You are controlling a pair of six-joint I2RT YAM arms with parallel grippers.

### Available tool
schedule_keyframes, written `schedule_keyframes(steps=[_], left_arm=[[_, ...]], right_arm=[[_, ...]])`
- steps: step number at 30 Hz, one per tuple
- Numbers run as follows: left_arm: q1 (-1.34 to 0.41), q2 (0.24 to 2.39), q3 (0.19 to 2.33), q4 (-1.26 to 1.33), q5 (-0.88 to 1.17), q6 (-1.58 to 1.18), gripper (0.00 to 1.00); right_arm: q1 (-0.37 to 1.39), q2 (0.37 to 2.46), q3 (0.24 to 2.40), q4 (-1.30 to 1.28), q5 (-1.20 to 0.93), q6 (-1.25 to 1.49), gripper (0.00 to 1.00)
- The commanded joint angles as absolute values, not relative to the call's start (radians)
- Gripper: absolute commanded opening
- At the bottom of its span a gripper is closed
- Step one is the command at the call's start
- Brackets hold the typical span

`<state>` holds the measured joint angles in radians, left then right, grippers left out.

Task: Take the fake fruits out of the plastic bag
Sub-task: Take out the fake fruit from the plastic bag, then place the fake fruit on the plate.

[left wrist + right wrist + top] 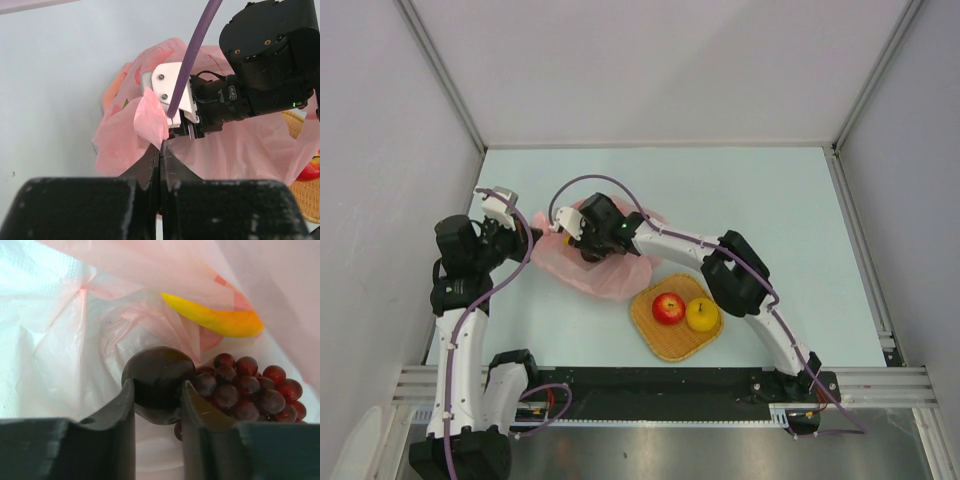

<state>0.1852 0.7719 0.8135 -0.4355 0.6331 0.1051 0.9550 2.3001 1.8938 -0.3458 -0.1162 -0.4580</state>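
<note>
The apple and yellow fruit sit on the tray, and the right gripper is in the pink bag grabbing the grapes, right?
Not the grapes. The right wrist view shows the right gripper closed around a dark plum; the grapes lie beside it. The rest is right.

Pale blue table (740, 190) enclosed by plain grey-white walls (650, 60)
</note>
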Motion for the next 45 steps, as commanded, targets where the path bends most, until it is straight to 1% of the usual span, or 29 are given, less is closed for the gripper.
schedule_keyframes(steps=[1, 4, 7, 11, 17, 20, 22, 26, 28, 29, 30, 32, 37, 45], left_arm=[[0.181, 0.765, 0.818, -0.413, 0.657, 0.095, 0.00], [0.181, 0.765, 0.813, -0.400, 0.660, 0.092, 0.00], [0.179, 0.773, 0.808, -0.382, 0.664, 0.075, 0.00], [0.178, 0.776, 0.804, -0.361, 0.672, 0.060, 0.00], [0.176, 0.788, 0.810, -0.357, 0.673, 0.060, 0.00], [0.178, 0.795, 0.825, -0.370, 0.669, 0.071, 0.00], [0.176, 0.796, 0.825, -0.371, 0.663, 0.075, 0.00], [0.178, 0.801, 0.818, -0.364, 0.661, 0.068, 0.01], [0.178, 0.801, 0.815, -0.359, 0.657, 0.064, 0.01], [0.178, 0.802, 0.815, -0.357, 0.654, 0.064, 0.01], [0.178, 0.804, 0.815, -0.356, 0.650, 0.069, 0.01], [0.179, 0.810, 0.822, -0.357, 0.646, 0.072, 0.01], [0.187, 0.824, 0.842, -0.362, 0.640, 0.081, 0.01], [0.207, 0.827, 0.850, -0.371, 0.637, 0.080, 0.01]], right_arm=[[0.954, 2.271, 1.944, -0.393, -0.152, -0.494, 0.22], [0.957, 2.226, 1.993, -0.442, -0.173, -0.503, 0.15], [0.953, 2.122, 1.954, -0.459, -0.181, -0.509, 0.13], [0.933, 1.943, 1.858, -0.448, -0.247, -0.474, 0.12], [0.920, 1.821, 1.772, -0.486, -0.262, -0.431, 0.10], [0.902, 1.740, 1.731, -0.515, -0.253, -0.440, 0.10], [0.882, 1.648, 1.694, -0.540, -0.252, -0.455, 0.10], [0.821, 1.462, 1.533, -0.560, -0.242, -0.505, 0.10], [0.790, 1.369, 1.409, -0.561, -0.227, -0.531, 0.10], [0.781, 1.344, 1.370, -0.558, -0.207, -0.552, 0.10], [0.761, 1.316, 1.288, -0.554, -0.201, -0.560, 0.10], [0.749, 1.257, 1.215, -0.516, -0.172, -0.578, 0.10], [0.723, 1.232, 1.050, -0.428, -0.132, -0.601, 0.10], [0.713, 1.272, 0.917, -0.313, -0.126, -0.584, 0.09]])
